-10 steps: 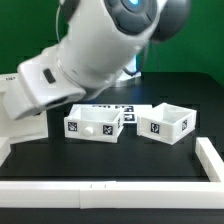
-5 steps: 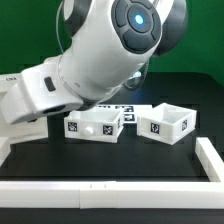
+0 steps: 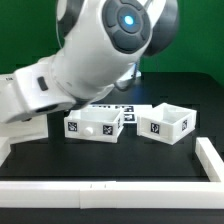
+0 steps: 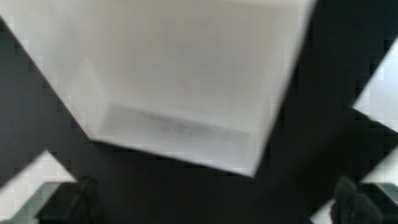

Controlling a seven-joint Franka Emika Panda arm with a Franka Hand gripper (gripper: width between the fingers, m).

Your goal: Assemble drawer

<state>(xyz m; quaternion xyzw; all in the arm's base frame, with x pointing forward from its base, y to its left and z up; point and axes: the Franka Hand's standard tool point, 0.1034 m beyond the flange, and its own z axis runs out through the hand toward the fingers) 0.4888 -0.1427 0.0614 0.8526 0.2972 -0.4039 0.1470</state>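
The wrist view is filled by the large white case [image 4: 178, 80] of the drawer, seen close from above, with a shaded hollow inside it. My gripper [image 4: 217, 205] is open wide just over it; its dark fingertips [image 4: 71, 203] show at the two corners, holding nothing. In the exterior view the big white arm [image 3: 100, 50] hides the gripper and most of the case; a white piece [image 3: 22, 128] at the exterior view's left may be the case. Two small white tagged trays stand on the black table: one [image 3: 95, 124] in the middle, one [image 3: 166, 122] to its right.
The marker board [image 3: 128, 107] lies flat behind the two trays. Low white border rails run along the front [image 3: 100, 190] and the exterior view's right [image 3: 212, 160] of the black table.
The arm has swung and turned a little toward the exterior view's left. The two trays have not moved.
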